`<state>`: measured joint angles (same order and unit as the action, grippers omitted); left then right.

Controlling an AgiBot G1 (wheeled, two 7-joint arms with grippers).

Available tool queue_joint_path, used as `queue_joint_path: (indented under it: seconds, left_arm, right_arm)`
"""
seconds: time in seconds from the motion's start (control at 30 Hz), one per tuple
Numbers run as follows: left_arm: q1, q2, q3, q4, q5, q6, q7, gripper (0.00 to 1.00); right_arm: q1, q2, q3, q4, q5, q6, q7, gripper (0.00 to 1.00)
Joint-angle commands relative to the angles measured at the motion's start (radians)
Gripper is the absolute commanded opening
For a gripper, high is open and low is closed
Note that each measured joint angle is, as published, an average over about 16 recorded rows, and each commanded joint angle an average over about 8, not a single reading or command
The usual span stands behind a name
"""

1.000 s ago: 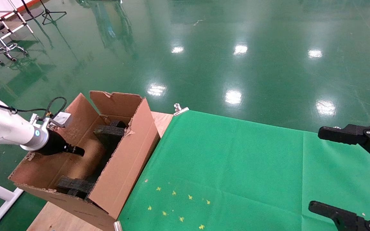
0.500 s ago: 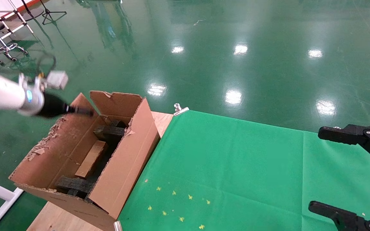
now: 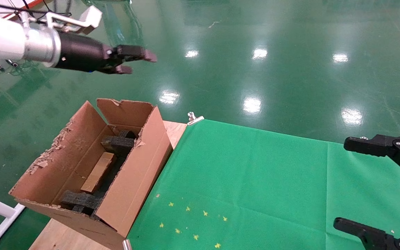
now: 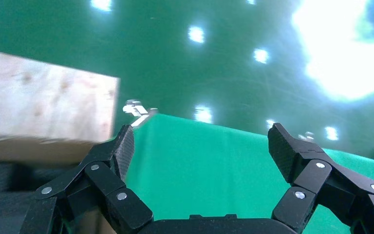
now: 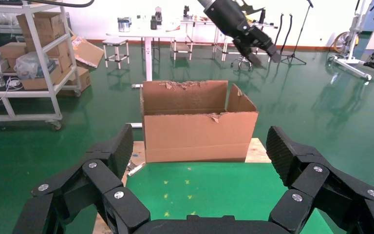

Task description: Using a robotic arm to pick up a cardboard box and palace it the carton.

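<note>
We find the carton [image 3: 130, 180] open-topped; its ragged upright flaps [image 3: 123, 111] wall the sides, and black foam blocks [image 3: 118, 144] flank the cardboard box [image 3: 97, 172] inside, narrowing entry.

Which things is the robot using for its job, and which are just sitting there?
For the job:
- left gripper, open and empty, high above the carton
- box, lying inside the carton
- carton with foam blocks

Just sitting there:
- right gripper, open, parked over the green cloth
- clip at the cloth's corner
</note>
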<state>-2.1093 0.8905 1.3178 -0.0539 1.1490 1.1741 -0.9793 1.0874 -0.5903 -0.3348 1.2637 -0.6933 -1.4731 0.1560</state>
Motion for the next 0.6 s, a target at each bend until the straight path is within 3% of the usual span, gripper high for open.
queue_joint_path:
  seconds: [0.03,0.37,0.6]
  left_arm:
    - [-0.011,0.004,-0.015,-0.012,-0.021,0.037,-0.018,1.00]
    - [0.012,-0.003,-0.032,-0.034,-0.027,0.039,0.001,1.00]
    - [0.117,-0.031,-0.137,-0.158,-0.068,0.070,0.083,1.00]
  right_arm:
    - [0.000,0.000,0.000,0.000,0.000,0.000,0.000,1.00]
    - [0.000,0.000,0.000,0.000,0.000,0.000,0.000,1.00]
    - [0.000,0.000,0.000,0.000,0.000,0.000,0.000,1.00]
